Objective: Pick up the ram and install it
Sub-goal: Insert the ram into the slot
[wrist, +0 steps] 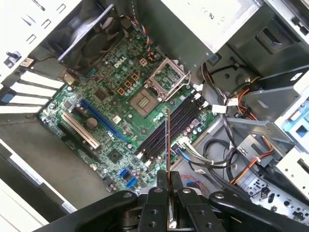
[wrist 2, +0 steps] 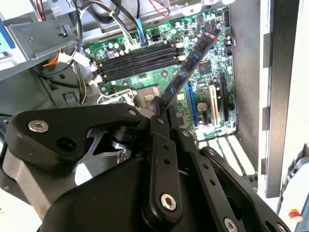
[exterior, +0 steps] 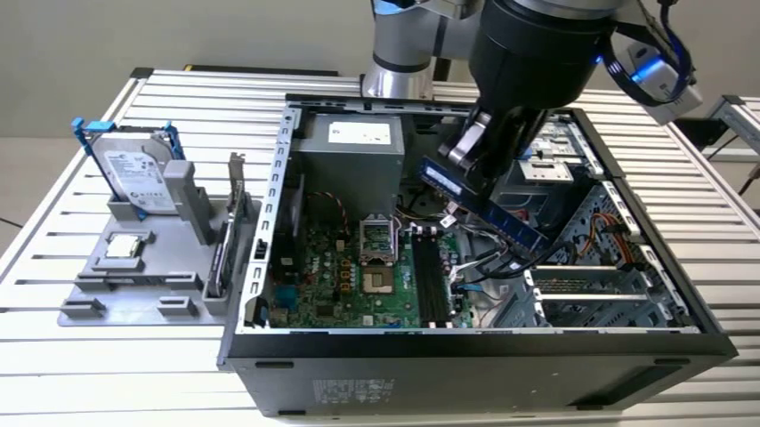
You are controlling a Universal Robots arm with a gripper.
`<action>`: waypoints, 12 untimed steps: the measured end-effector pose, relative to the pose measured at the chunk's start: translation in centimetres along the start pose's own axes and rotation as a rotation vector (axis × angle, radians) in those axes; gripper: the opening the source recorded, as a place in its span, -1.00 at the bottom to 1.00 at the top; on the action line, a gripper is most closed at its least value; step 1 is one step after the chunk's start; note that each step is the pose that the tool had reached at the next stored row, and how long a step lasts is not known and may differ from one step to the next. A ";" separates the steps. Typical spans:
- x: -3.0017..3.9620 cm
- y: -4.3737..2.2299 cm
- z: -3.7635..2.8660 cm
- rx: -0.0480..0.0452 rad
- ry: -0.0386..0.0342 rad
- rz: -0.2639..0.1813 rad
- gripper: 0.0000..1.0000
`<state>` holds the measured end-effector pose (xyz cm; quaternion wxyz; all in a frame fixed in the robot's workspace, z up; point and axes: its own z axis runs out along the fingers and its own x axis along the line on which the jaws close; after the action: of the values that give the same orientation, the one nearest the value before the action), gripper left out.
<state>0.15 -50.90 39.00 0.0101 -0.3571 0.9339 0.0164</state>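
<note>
Dark-blue memory stick (exterior: pixel 493 213) clamped near its middle in tool (wrist: pixel 167 181), held tilted in air over black slots (wrist: pixel 182 115) inside open computer case (exterior: pixel 475 365). Picked up already; install step in hand. For seating, probably: level, line up with one slot, press straight down.

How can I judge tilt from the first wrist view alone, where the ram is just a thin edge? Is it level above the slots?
Observer: No. In the exterior view the ram slopes, one end lower, toward the exterior view's right.
Operator: Where is it gripped?
Observer: The gripper clamps it near the middle; both ends jut free.
Operator: Seated yet?
Observer: No; it is held up off the board, in none of the black slots.
</note>
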 end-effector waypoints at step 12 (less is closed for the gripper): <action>0.00 0.00 0.00 0.0035 -0.0027 0.116 -1.00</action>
<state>0.15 -50.90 39.00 0.0110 -0.3024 0.9530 0.0158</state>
